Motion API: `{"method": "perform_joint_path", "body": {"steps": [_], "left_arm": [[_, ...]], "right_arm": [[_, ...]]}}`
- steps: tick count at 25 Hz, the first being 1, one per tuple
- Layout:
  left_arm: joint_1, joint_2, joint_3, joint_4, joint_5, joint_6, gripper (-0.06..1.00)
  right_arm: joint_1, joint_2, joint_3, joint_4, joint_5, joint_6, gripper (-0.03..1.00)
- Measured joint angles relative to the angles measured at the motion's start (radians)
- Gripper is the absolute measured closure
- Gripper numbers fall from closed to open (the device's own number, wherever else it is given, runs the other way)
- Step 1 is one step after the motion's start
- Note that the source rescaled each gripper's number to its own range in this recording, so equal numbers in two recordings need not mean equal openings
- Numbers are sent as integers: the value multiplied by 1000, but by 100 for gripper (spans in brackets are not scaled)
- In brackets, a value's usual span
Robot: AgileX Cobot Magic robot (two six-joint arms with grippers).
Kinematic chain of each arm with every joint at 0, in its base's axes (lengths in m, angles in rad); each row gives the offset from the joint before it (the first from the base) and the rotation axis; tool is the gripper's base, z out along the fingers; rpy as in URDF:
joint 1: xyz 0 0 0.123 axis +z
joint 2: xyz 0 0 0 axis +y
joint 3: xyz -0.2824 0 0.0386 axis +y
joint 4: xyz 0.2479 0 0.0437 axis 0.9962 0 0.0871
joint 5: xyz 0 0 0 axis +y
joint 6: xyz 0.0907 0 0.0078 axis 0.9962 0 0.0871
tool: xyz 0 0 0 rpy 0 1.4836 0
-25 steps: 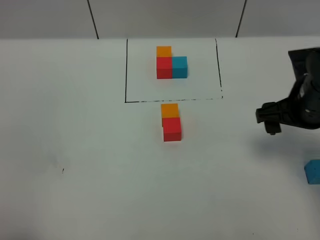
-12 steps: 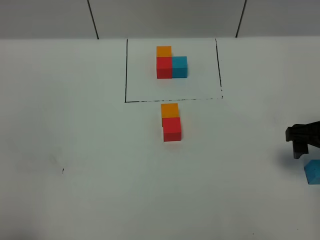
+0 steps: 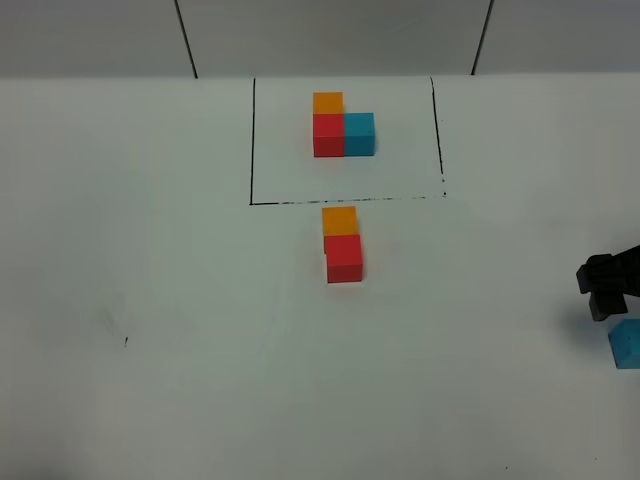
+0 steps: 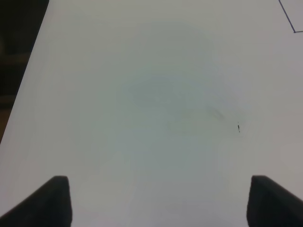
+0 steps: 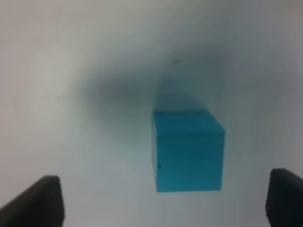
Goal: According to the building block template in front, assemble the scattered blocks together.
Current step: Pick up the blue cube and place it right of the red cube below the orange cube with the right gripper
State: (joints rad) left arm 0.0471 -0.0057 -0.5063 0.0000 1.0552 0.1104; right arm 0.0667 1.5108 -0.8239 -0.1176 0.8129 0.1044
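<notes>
Exterior high: six cubes on white table (image 3: 150,300). Three form building block template (image 3: 343,130) inside black outline (image 3: 252,140), upper centre. Three loose: loose orange cube (image 3: 339,221) touching loose red cube (image 3: 344,259) at centre, just below outline; loose blue cube (image 3: 626,345) alone at right edge. Right gripper (image 3: 603,288) just above it in frame.

Left wrist: left gripper (image 4: 158,203), two fingertips wide apart, nothing between; one outline corner visible.

Right wrist: one blue cube, untouched, ahead of two spread fingertips.

We see a lab-style test bench: a plain white tabletop (image 3: 150,300), a black frame (image 3: 252,140) drawn around the building block template (image 3: 343,127), grey wall panels (image 3: 330,35) behind.
</notes>
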Motion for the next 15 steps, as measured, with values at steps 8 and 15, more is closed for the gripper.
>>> {"method": "perform_joint_path", "body": {"steps": [8,15], "left_arm": [[0,0,0,0,0,0,22],[0,0,0,0,0,0,22]], "right_arm": [[-83,0,72,22,-60,-121,5],[-134,0,148,99,-155,-270,5]]}}
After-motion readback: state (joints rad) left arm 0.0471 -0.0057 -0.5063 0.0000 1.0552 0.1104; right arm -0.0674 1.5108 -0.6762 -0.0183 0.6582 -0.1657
